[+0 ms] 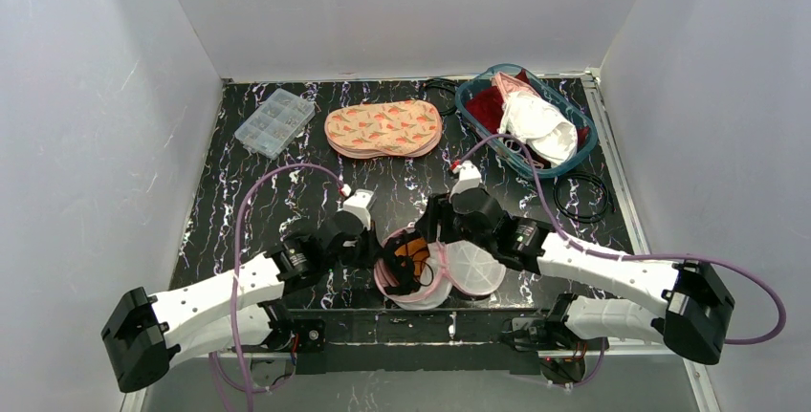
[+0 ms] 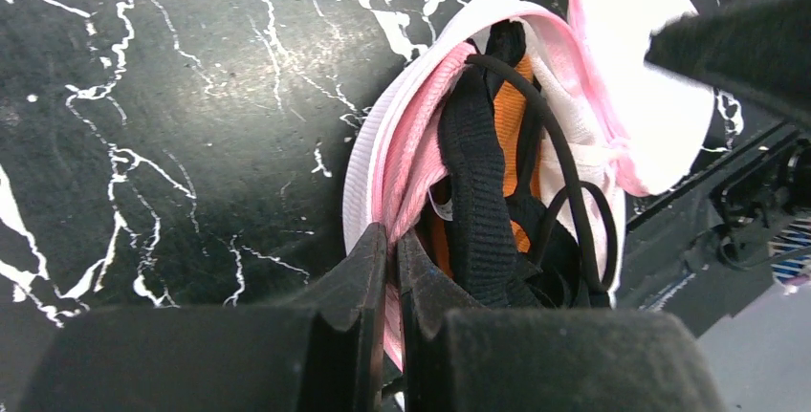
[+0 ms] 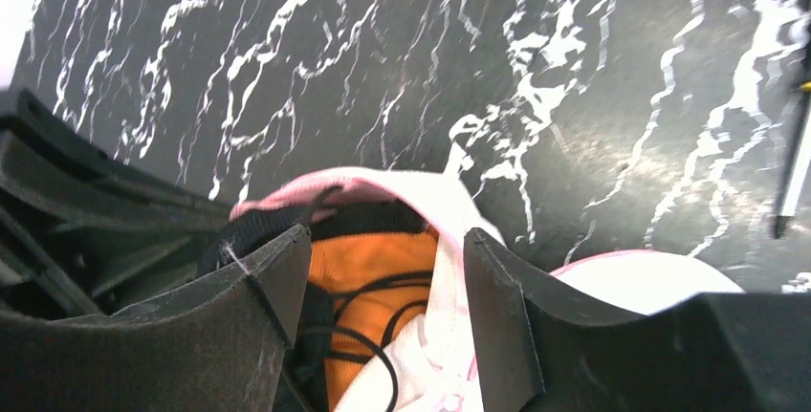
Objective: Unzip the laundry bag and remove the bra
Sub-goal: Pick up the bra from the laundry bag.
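Note:
The round white laundry bag (image 1: 426, 294) with pink trim lies unzipped at the table's near middle, its lid flap (image 1: 475, 269) folded out to the right. An orange and black bra (image 1: 409, 257) fills the opening. My left gripper (image 2: 393, 232) is shut on the bag's pink rim (image 2: 406, 159), with the bra's black strap (image 2: 473, 192) just to its right. My right gripper (image 3: 387, 249) stands open over the opening. Between its fingers lie the orange bra cup (image 3: 368, 259) and the bag's white rim (image 3: 442, 204); the jaws are not closed on either.
A teal basket (image 1: 466, 106) of clothes stands at the back right, with a black cable ring (image 1: 581, 197) in front of it. A flat orange patterned pouch (image 1: 383, 128) lies at the back middle, a clear compartment box (image 1: 274, 121) at the back left.

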